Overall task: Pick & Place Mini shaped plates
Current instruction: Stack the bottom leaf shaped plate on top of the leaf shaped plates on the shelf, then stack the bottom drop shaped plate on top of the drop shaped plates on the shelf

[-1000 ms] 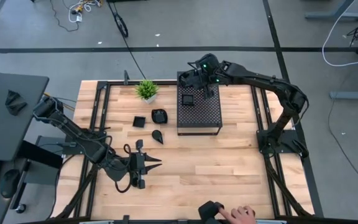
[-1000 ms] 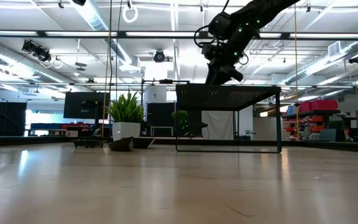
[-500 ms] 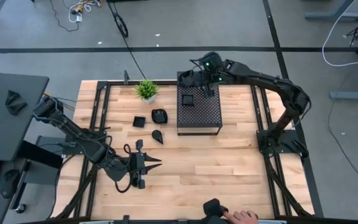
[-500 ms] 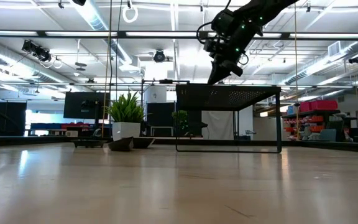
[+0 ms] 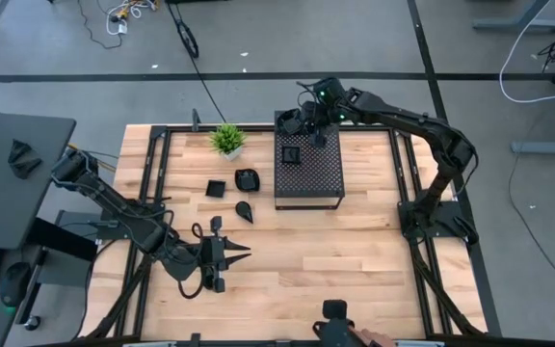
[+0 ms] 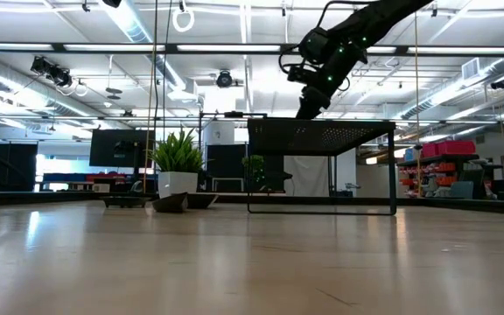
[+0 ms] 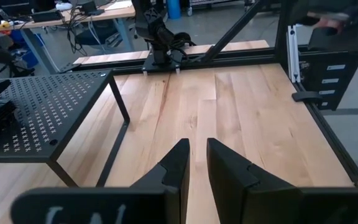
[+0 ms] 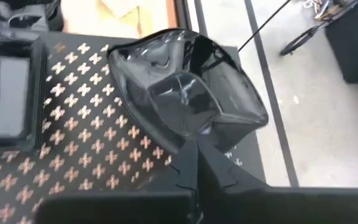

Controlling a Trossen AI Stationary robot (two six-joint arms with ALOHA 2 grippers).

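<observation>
A glossy black leaf-shaped plate (image 8: 188,93) hung in the right pincer (image 8: 194,155), pinched by one thin rim edge over the far corner of the perforated box (image 5: 308,164), upper middle of the high view. From where I stood that grip looked slight; a quick swing might have let the slick dish twist or slip onto the box top, where a square plate (image 5: 291,154) already lay. Three more plates (image 5: 235,193) sat on the surface left of the box, by the potted plant (image 5: 227,138). The left pincer (image 5: 241,253) waited low left, fingers slightly apart, holding nothing.
</observation>
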